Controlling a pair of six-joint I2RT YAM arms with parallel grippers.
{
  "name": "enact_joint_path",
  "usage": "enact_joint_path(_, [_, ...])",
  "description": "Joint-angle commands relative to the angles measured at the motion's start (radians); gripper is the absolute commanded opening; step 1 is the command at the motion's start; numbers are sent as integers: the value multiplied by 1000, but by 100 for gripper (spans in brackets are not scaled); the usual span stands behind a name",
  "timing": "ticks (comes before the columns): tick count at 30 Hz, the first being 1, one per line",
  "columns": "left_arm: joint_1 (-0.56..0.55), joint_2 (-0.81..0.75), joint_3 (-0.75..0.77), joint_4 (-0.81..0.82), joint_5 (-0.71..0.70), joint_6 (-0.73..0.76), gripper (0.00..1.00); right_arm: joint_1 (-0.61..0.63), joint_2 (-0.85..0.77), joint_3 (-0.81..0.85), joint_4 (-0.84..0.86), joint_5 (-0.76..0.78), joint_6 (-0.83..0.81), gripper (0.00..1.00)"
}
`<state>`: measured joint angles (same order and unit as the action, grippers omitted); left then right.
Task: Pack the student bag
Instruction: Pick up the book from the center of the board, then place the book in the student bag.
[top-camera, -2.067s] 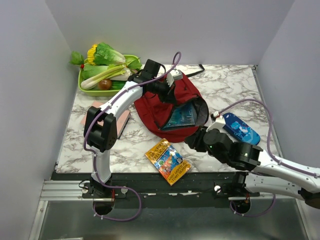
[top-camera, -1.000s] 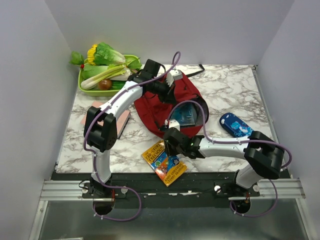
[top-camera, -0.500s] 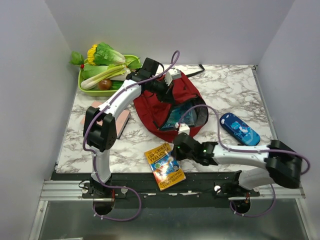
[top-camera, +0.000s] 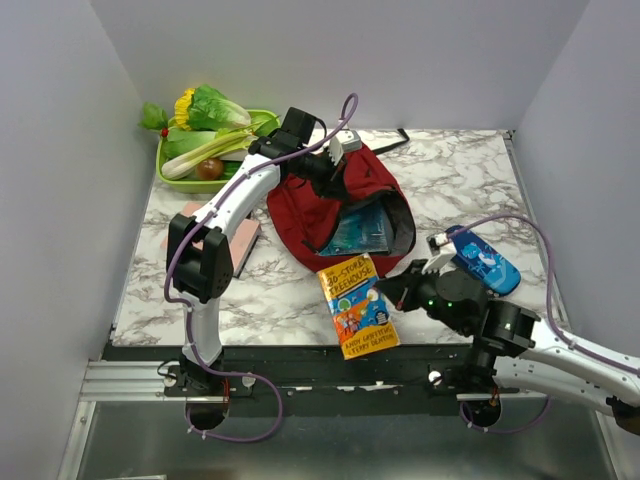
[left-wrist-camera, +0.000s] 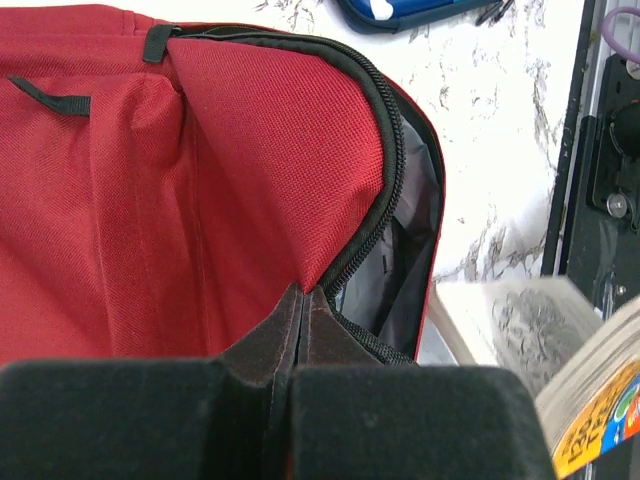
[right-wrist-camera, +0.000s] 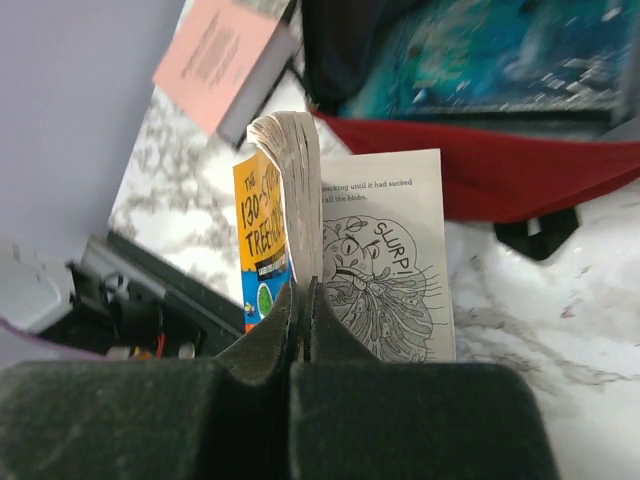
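Observation:
The dark red student bag (top-camera: 330, 205) lies open mid-table, a teal book (top-camera: 360, 232) showing inside it. My left gripper (top-camera: 337, 162) is shut on the bag's upper zipper edge; in the left wrist view the jaws (left-wrist-camera: 303, 300) pinch the red fabric (left-wrist-camera: 200, 180) beside the black zipper. My right gripper (top-camera: 393, 292) is shut on an orange-and-blue paperback (top-camera: 358, 305) in front of the bag. In the right wrist view the jaws (right-wrist-camera: 303, 292) clamp a few pages of the paperback (right-wrist-camera: 290, 190), which has fanned open at a cartoon page.
A blue patterned pencil case (top-camera: 482, 258) lies right of the bag. A pink book (top-camera: 235, 235) sits at the left. A green tray (top-camera: 170, 180) of vegetables stands at the back left. The table's front edge is just below the paperback.
My right gripper has shut on the paperback's pages and pulled it right, turning it more upright and opening it. The right arm swung back to the right. The left gripper kept its hold.

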<state>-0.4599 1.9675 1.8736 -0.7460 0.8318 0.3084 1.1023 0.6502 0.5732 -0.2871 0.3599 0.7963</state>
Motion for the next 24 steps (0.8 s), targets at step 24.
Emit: enact_joint_path(24, [-8, -67, -71, 8, 79, -25, 0, -455, 397, 214, 25, 16, 331, 1])
